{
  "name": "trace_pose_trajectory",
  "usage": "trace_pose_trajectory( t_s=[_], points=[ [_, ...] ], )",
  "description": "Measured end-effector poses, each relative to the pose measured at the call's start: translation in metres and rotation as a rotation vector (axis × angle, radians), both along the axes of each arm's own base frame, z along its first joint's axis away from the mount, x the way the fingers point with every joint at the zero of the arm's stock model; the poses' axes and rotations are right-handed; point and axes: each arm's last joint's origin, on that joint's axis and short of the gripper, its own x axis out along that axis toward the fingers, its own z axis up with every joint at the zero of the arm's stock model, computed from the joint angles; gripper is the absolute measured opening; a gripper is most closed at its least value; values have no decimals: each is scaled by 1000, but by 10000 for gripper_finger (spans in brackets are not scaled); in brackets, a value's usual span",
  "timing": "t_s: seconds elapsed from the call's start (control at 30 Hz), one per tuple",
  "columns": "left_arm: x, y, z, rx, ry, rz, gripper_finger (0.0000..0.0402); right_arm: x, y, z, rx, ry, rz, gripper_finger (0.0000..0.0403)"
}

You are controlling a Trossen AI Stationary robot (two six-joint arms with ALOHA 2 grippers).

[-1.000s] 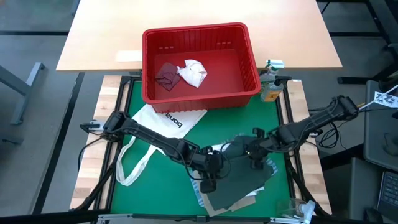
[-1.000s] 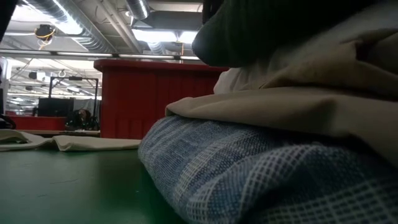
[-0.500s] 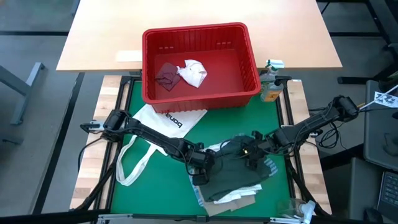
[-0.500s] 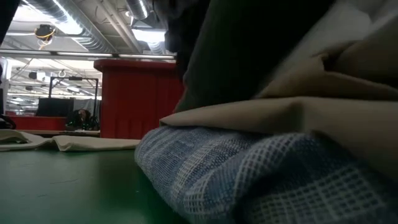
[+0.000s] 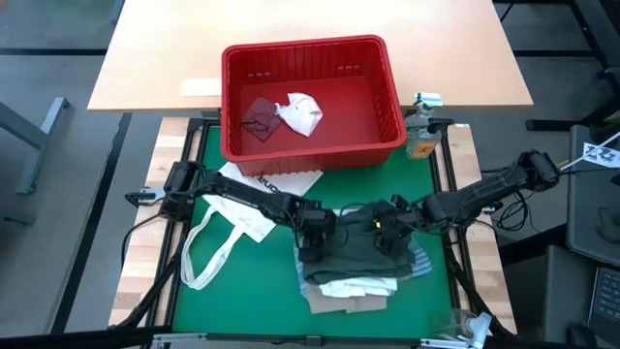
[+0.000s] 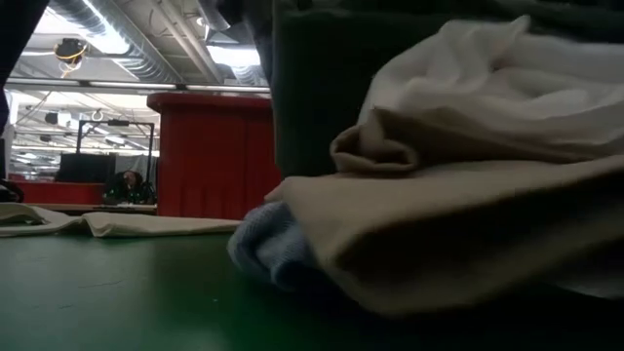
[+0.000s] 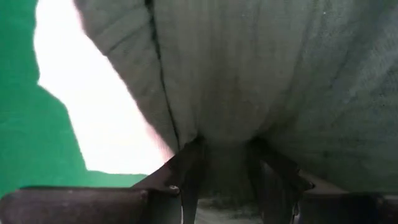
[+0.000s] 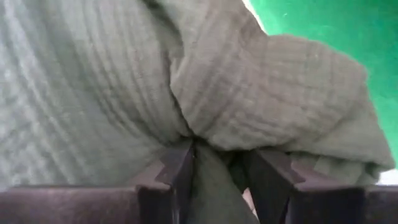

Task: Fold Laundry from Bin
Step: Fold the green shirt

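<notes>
The red bin (image 5: 312,97) stands at the far middle of the table, with a small maroon piece (image 5: 260,120) and a white piece (image 5: 300,111) on its floor. Near the front edge lies a pile: blue-striped cloth (image 6: 268,249) at the bottom, then a tan shirt (image 5: 339,302) and a white shirt (image 5: 360,288), with the dark green-grey top (image 5: 354,257) uppermost. My left gripper (image 5: 315,228) is shut on the top's far left part. My right gripper (image 5: 387,231) is shut on its far right part. My left gripper pinches a bunched fold of the dark green-grey top (image 7: 227,152) between its two fingers (image 7: 189,177), slanting down from the table's left. The top's nearer part lies on the pile. My right gripper pinches gathered folds of the same top (image 8: 214,140) between its fingers (image 8: 177,171), slanting down from the table's right. The cloth below it rests on the pile.
A white tote bag (image 5: 257,189) with long straps (image 5: 208,254) lies on the green mat left of the pile, under my left arm. A bottle (image 5: 422,136) stands at the bin's right corner. Bare green mat (image 5: 242,301) shows to the pile's left.
Both grippers have moved toward the far edge and sunk, the left one farther, and both have kept their hold on the dark top. The top's near part has been drawn back off the pile's front. White and tan cloth now show there.
</notes>
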Motion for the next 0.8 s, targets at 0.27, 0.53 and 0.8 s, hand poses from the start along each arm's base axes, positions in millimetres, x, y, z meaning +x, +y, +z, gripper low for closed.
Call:
trace_pose_trajectory(
  t_s=[0.27,0.53,0.8],
  points=[
    [-17,38,41,6,-16,44,124,13,-25,20,-29,-17,47,136],
    [-41,40,91,-63,-115,53,124,12,-26,70,-21,-74,109,136],
    [-40,14,112,-200,-261,142,124,9,-22,85,119,-90,198,136]
  ],
)
